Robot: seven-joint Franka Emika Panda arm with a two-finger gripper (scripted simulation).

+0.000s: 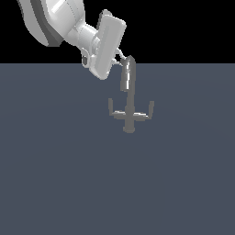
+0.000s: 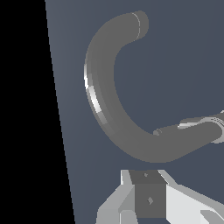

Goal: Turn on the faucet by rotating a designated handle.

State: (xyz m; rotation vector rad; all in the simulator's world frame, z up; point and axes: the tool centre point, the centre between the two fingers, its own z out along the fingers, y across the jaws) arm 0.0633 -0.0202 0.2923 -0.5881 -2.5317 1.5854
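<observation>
Up at the twelve o'clock side of the scene, the white end effector (image 1: 120, 57) hangs at the top of the small grey metal faucet (image 1: 129, 98); whether its fingers are parted or closed cannot be told. Below, the thin straight grey handle (image 1: 110, 106) stands out on both sides of the stem, untouched, on the slate-grey tabletop (image 1: 59, 174).

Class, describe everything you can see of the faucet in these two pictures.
The faucet is a small fixture that looks like dull grey metal, standing upright on the blue-grey floor. A tall spout rises from a short round stem; in the wrist view it shows as a curved tube. A thin crossbar carries two upturned prongs. The gripper hangs near the spout's top; contact is unclear.
</observation>
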